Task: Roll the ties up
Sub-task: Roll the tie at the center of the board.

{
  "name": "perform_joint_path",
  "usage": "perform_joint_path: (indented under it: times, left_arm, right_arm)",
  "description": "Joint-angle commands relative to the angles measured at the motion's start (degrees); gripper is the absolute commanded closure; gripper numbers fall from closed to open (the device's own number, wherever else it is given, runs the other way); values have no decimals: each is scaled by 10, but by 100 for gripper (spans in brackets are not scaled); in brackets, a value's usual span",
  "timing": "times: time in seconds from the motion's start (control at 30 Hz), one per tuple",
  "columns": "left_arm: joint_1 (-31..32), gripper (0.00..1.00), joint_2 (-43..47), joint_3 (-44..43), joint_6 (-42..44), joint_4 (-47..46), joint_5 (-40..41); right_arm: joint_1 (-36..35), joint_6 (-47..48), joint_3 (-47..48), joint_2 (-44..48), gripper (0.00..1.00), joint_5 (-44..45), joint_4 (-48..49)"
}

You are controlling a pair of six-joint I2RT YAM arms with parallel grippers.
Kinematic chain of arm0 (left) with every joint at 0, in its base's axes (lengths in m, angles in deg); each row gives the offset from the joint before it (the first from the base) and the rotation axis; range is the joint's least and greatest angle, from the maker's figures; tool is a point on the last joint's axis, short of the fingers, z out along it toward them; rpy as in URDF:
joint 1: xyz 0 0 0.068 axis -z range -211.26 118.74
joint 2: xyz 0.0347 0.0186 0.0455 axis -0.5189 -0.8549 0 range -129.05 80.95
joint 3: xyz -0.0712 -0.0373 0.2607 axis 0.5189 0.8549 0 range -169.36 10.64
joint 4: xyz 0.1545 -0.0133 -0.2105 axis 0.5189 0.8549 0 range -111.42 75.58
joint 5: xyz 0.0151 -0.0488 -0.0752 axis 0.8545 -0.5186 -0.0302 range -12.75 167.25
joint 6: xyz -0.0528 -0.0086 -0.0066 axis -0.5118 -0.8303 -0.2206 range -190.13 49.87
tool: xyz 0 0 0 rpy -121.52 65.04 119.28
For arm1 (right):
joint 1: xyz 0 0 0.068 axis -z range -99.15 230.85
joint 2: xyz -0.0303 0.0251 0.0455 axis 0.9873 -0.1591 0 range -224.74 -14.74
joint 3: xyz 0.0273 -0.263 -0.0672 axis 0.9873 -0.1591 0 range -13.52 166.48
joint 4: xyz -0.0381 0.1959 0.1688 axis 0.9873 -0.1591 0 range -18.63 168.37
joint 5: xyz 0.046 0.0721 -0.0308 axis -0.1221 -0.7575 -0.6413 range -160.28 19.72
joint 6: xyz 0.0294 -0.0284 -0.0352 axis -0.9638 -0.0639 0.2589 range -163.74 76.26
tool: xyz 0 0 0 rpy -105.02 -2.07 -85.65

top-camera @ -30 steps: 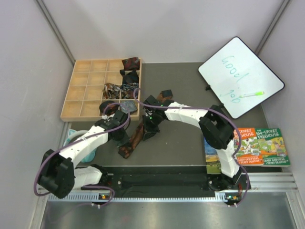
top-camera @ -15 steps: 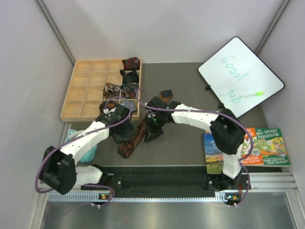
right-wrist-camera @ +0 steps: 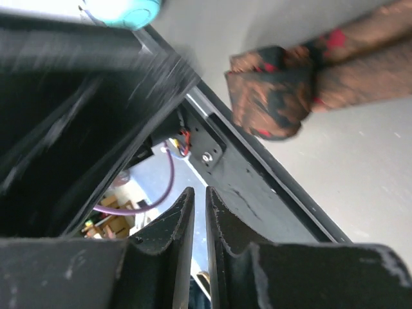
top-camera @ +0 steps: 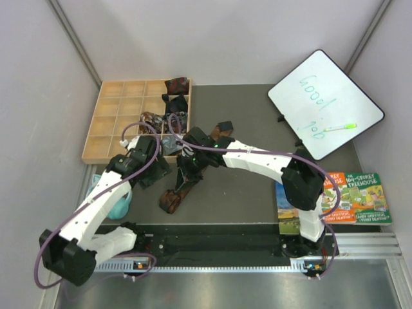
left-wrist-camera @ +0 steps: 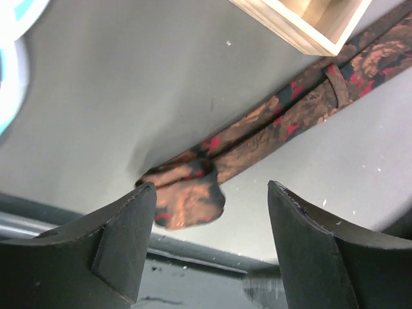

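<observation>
A long dark tie [top-camera: 175, 195] with rust-orange print lies diagonally on the grey mat, its folded near end [left-wrist-camera: 188, 203] by the front edge. My left gripper [left-wrist-camera: 211, 187] hangs open just left of that end, jaws wide with nothing between them; from above the left gripper [top-camera: 149, 175] sits beside the strip. My right gripper [right-wrist-camera: 199, 190] is shut and empty, hovering over the strip's middle [top-camera: 187, 172], with the tie end [right-wrist-camera: 273, 96] ahead of it. Rolled ties, dark red [top-camera: 178, 85], black [top-camera: 175, 103] and multicolour [top-camera: 153, 120], fill cells of the wooden tray [top-camera: 112, 122].
Teal headphones [top-camera: 119, 205] lie at the front left under the left arm. A whiteboard [top-camera: 325, 103] with a green pen leans at the back right. Books [top-camera: 351, 196] lie at the right edge. The tray corner [left-wrist-camera: 309, 29] is close to the tie.
My left gripper has opened, let go of the tie and drawn back to the left. The right gripper has shifted left over the strip, still shut.
</observation>
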Motion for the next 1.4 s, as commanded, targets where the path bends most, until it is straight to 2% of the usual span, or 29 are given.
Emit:
perform_joint_path:
  times: [0.0,0.13,0.43,0.73,1.07,1.37]
  left_arm:
    - [-4,26,74,15,-10,64,18]
    - [-4,27,138,43,-33,90,17]
    - [-4,27,214,86,-52,115,-12]
    - [-4,30,231,131,-60,114,-51]
    - [-4,32,244,146,-65,113,-59]
    - [-4,34,246,203,-83,68,-76]
  right_arm:
    - [-8,-22,47,-43,87,-24,31]
    - [-8,-29,74,-78,89,-35,35]
    - [-8,-26,111,-133,91,-40,30]
    - [-1,-23,113,-161,93,-37,31]
    - [14,-11,98,-179,94,-37,34]
    - [27,0,77,-188,95,-30,41]
